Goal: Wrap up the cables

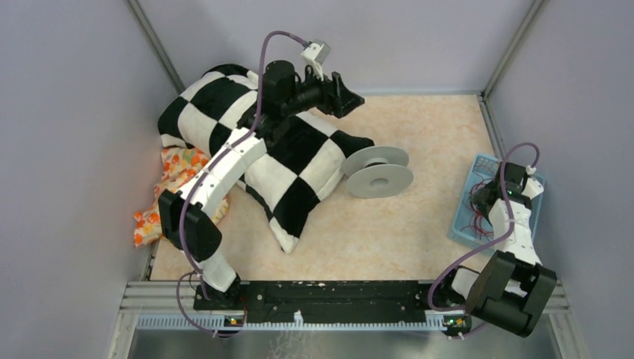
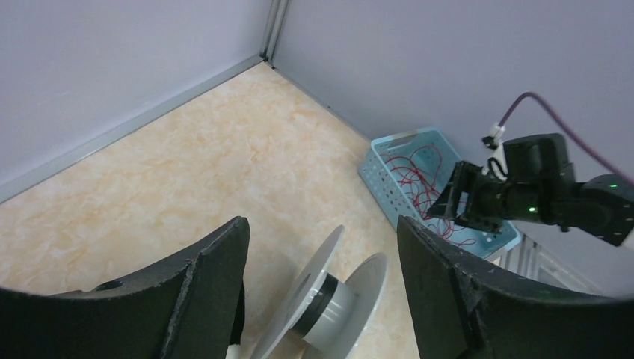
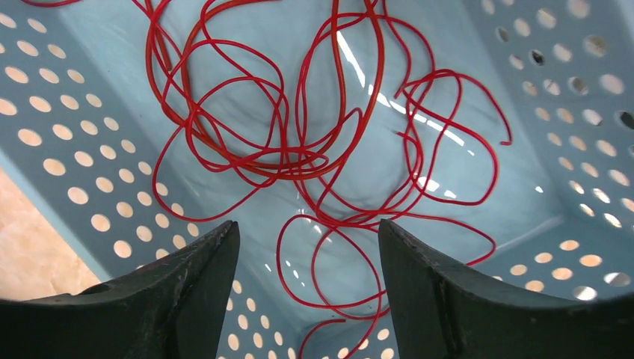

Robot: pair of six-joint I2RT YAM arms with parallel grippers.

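Note:
The cables (image 3: 299, 149) are thin red wires lying in loose tangled loops on the floor of a light-blue perforated basket (image 3: 67, 134). In the top view the basket (image 1: 478, 163) sits at the table's right edge. My right gripper (image 3: 308, 224) hangs open just above the wires with nothing between its fingers; the top view shows it (image 1: 482, 196) inside the basket. A grey empty spool (image 1: 377, 172) lies on its side mid-table. My left gripper (image 1: 351, 97) is raised at the back, open and empty. Its wrist view looks down past its fingertips (image 2: 321, 224) at the spool (image 2: 329, 299).
A black-and-white checkered pillow (image 1: 291, 157) lies under the left arm, touching the spool. An orange floral cloth (image 1: 176, 172) is bunched at the left wall. Grey walls close in the table at the left, back and right.

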